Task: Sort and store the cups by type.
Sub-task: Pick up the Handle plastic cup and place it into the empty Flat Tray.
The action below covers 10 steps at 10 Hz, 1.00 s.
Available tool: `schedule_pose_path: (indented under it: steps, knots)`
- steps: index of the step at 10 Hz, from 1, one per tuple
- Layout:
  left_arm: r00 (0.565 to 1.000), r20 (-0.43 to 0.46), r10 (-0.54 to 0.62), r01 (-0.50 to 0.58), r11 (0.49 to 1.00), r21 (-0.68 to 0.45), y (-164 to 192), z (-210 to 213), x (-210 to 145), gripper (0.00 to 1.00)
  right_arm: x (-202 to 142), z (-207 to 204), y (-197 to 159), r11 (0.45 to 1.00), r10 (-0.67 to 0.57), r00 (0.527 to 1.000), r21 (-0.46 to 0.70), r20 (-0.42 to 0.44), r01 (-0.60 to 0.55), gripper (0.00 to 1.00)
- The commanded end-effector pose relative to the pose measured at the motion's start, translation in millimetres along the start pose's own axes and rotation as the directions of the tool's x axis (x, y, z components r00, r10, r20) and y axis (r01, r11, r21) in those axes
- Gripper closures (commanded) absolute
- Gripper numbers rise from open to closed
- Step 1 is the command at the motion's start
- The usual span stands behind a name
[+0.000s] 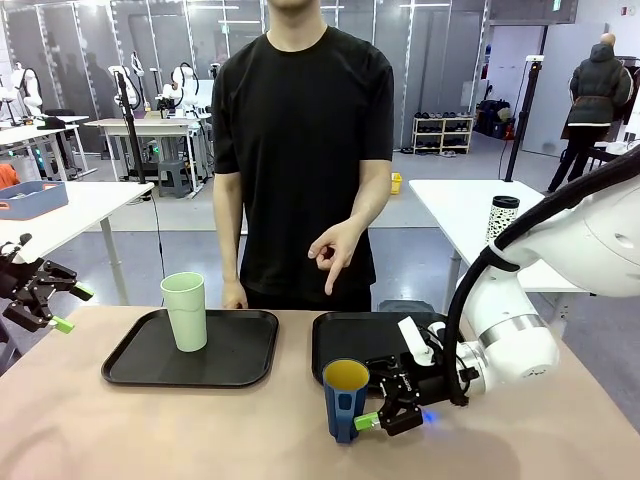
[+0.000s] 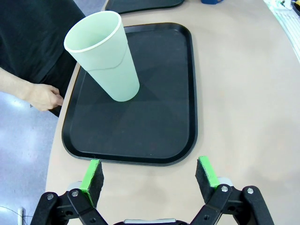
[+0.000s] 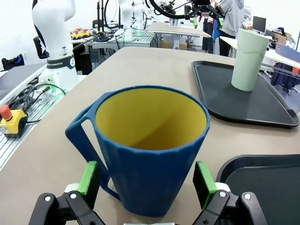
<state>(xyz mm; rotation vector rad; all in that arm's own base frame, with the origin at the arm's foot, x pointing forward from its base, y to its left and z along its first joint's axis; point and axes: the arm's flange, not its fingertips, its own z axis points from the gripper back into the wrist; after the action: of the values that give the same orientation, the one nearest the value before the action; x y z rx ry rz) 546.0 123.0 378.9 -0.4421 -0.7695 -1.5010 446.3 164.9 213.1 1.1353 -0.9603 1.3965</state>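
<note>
I have the right gripper (image 1: pixel 378 417) at the lower middle of the front frame, jaws fully wide and straddling the blue cup (image 1: pixel 345 398), which stands on the counter (image 1: pixel 150 430) just in front of the right tray (image 1: pixel 345 340); nothing is clamped yet. I should close squarely on the body, clear of the handle, and keep it upright. The green tumbler (image 1: pixel 185 311) stands on the left tray (image 1: pixel 235 355). The left gripper (image 2: pixel 149 174) hangs open and empty near that tray's edge
</note>
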Motion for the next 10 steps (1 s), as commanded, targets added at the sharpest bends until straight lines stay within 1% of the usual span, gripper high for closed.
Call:
schedule_pose_path:
  steps: [1,4,5,8,9,10]
  knots:
    - [1.0,0.028,-0.009,0.009,1.0,0.006,2,1,1,0.0,-1,-14,-10,1.0,-0.015,1.0,-0.024,-0.001,0.015,0.0]
    - [1.0,0.028,-0.009,0.009,1.0,0.006,2,1,1,0.0,-5,-28,-14,0.999,-0.037,0.999,0.005,0.008,0.037,0.0]
    - [1.0,0.028,-0.009,0.009,1.0,0.006,2,1,1,0.0,-6,-31,-14,0.999,-0.034,0.999,0.018,0.034,0.033,0.0]
    - [1.0,0.028,-0.009,0.009,1.0,0.006,2,1,1,0.0,-8,-34,-13,0.999,-0.031,0.998,0.012,0.048,0.031,0.0]
    - [1.0,0.028,-0.009,0.009,1.0,0.006,2,1,1,0.0,-10,-33,-12,1.0,-0.021,0.999,0.014,0.024,0.021,0.05]
    - [1.0,0.028,-0.009,0.009,1.0,0.006,2,1,1,0.0,-9,-34,-11,0.999,-0.021,0.999,0.029,0.038,0.02,0.18]
